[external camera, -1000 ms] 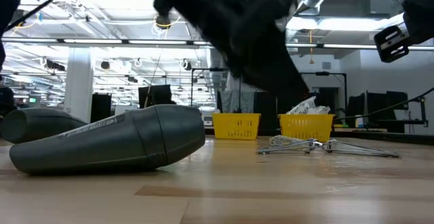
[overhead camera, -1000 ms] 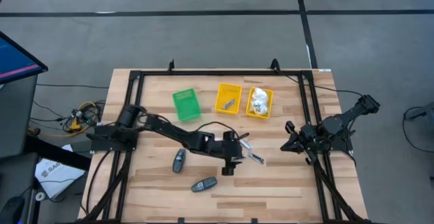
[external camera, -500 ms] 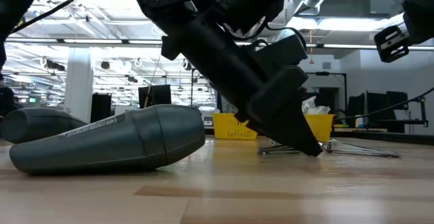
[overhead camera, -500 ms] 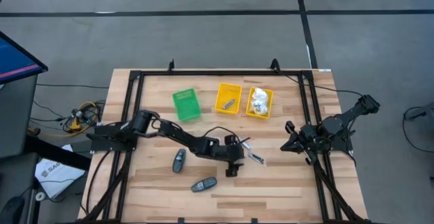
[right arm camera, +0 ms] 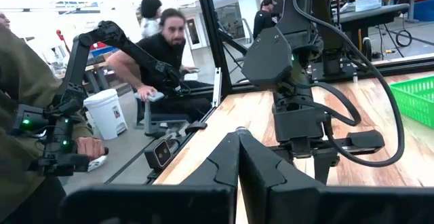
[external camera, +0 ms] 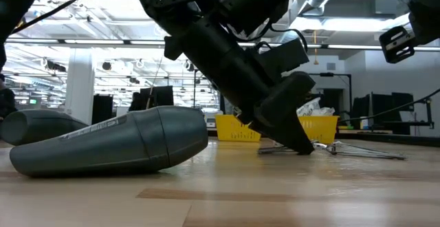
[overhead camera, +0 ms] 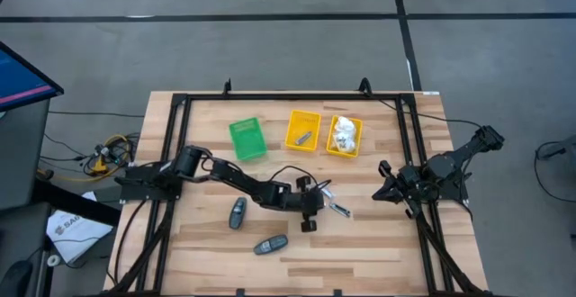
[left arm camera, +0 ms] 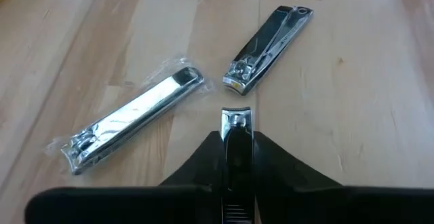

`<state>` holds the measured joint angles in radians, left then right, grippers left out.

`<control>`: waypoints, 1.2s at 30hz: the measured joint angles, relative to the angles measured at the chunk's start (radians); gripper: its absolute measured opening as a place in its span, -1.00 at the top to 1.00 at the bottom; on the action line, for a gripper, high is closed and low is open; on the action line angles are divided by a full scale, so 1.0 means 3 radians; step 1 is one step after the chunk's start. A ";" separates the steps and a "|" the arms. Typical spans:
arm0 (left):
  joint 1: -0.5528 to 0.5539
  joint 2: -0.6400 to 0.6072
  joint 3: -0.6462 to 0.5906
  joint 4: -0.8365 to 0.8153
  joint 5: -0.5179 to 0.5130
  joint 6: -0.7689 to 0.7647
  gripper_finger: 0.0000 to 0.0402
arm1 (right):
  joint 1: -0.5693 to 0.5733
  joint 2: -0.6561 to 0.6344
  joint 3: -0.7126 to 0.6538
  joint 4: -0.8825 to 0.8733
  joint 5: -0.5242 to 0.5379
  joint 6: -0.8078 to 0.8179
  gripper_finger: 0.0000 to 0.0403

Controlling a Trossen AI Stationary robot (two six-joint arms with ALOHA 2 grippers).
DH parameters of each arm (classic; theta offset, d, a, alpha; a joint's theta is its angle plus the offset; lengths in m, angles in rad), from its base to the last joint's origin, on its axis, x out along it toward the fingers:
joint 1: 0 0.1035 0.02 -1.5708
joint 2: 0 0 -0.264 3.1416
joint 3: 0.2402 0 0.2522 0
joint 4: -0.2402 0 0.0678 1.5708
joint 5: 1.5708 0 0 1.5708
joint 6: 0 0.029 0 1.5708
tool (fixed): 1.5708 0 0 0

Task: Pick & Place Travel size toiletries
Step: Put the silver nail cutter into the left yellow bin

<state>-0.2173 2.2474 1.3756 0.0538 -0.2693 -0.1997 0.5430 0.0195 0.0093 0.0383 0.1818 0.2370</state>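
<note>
Three silver nail clippers lie close together right of the table's middle (overhead camera: 335,206). In the left wrist view one clipper is wrapped in clear plastic (left arm camera: 129,121), one is bare (left arm camera: 270,39), and the third (left arm camera: 235,121) is between the fingers of my left gripper (overhead camera: 310,211), which is shut on it. Two dark grey oval gadgets (overhead camera: 237,212) (overhead camera: 270,244) lie flat on the near left of the table. White packets fill the right yellow bin (overhead camera: 345,136). My right gripper (overhead camera: 385,192) waits shut at the table's right side. My left gripper pinches one silver nail clipper between its two fingers, with the clipper's end (left arm camera: 235,115) sticking out just past the fingertips. The fingers slant down from the table's left (external camera: 292,139) and lie along the clipper. Whether it is off the wood I cannot tell.
A green bin (overhead camera: 247,139) and a yellow bin (overhead camera: 303,130) holding a silver piece stand at the back, beside the packet bin. A black frame (overhead camera: 180,108) runs around the table. People show in the room beyond in the right wrist view (right arm camera: 163,44).
My left gripper has come down onto the group of silver nail clippers, reaching a little toward the table's right, and its fingers have drawn together on one clipper. The gadgets, the bins and my right arm have stayed put.
</note>
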 joint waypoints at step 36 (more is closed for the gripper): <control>0.1554 -0.1115 -0.0012 -0.0184 -0.0636 -0.0478 0.78 | 0.0000 -0.0001 0.0000 0.0000 0.0000 0.0000 1.00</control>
<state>0.2490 1.9128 1.3720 -0.0013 -0.4603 -0.3430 0.5430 0.0194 0.0093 0.0383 0.1817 0.2371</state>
